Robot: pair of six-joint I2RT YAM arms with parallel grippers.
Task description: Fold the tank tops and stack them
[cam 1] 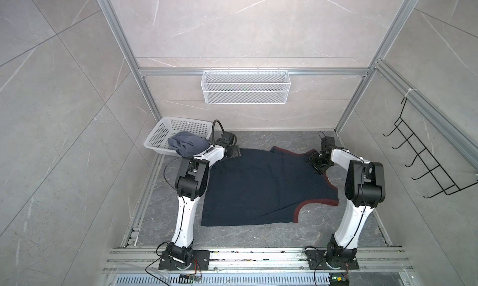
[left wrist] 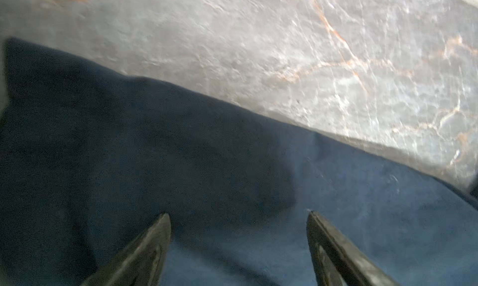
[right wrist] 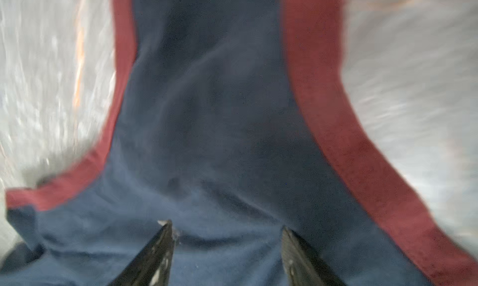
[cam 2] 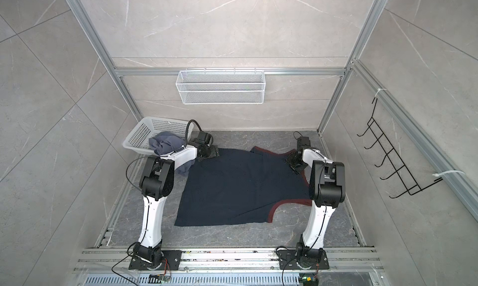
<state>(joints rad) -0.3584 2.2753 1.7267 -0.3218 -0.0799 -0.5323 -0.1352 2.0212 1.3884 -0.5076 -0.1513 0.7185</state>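
Navy top (cam 1: pixel 258 189) lies flat on table (cam 1: pixel 258 235); left gripper (left wrist: pixel 238 213) and right gripper (right wrist: pixel 226 224), both spread, hover over its far edge. Pinch both layers evenly, then fold nearward.

Dark navy sleeveless cloth top with dark-red trim (cam 1: pixel 258 189) (cam 2: pixel 238 189) is lying spread almost flat on the grey marbled tabletop (cam 1: pixel 258 235), its straps pointing right in both top views. Slate blue-grey cloth top (cam 1: pixel 187 145) (cam 2: pixel 165 142) is sitting crumpled in the white perforated plastic basket (cam 1: pixel 181 124), spilling over its near rim.
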